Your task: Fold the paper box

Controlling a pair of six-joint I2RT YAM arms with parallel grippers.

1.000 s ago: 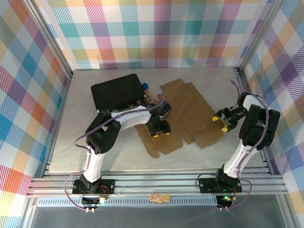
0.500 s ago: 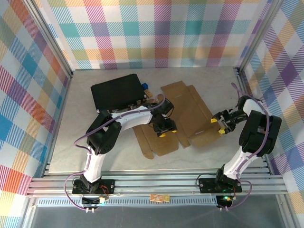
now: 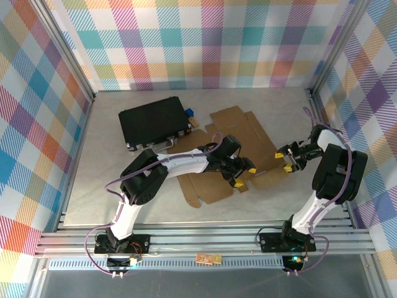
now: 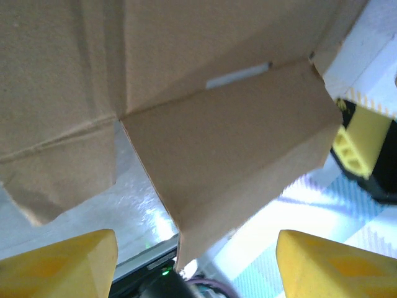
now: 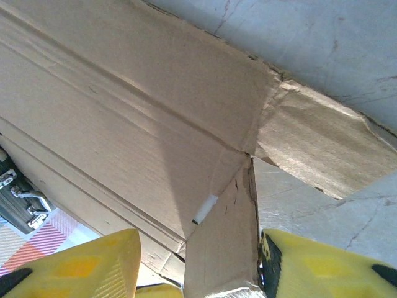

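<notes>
Overhead view: a pale, mottled table (image 3: pixel 93 192) w/ the paper box (image 3: pixel 239 139) lying mid-table, slightly right of centre. It is not yet a box but a flat die-cut sheet of plain brown cardboard, matte and unprinted, w/ scored fold lines, angled flaps and small tabs; some edges look frayed. Its near-right flap (image 4: pixel 236 149) is lifted along a crease that has a short pale slot in it. The left gripper (image 3: pixel 244 176) reaches across the sheet to its near edge. In its wrist view the yellow fingertips (image 4: pixel 62 267) stand wide apart, released, w/ the flap's free corner hanging btwn them and nothing pinched. The right gripper (image 3: pixel 283 160) sits at the sheet's right edge, facing the left one. Its yellow pads (image 5: pixel 322 261) are parted too, the thin flap edge btwn them and just beside one pad, not clamped as far as can be seen. A black case (image 3: pixel 155 121), hard and rectangular w/ metal latches, lies far-left, just beside the sheet. Step in hand, by judgement: raising this side flap upright. To do it well, one arm should prob. pin the base panel close to the crease while the other pushes the flap low near its hinge, so the board bends on the score, not mid-panel. Thin cardboard springs back and likely slides on the smooth top, so hold it till the next fold locks.
</notes>
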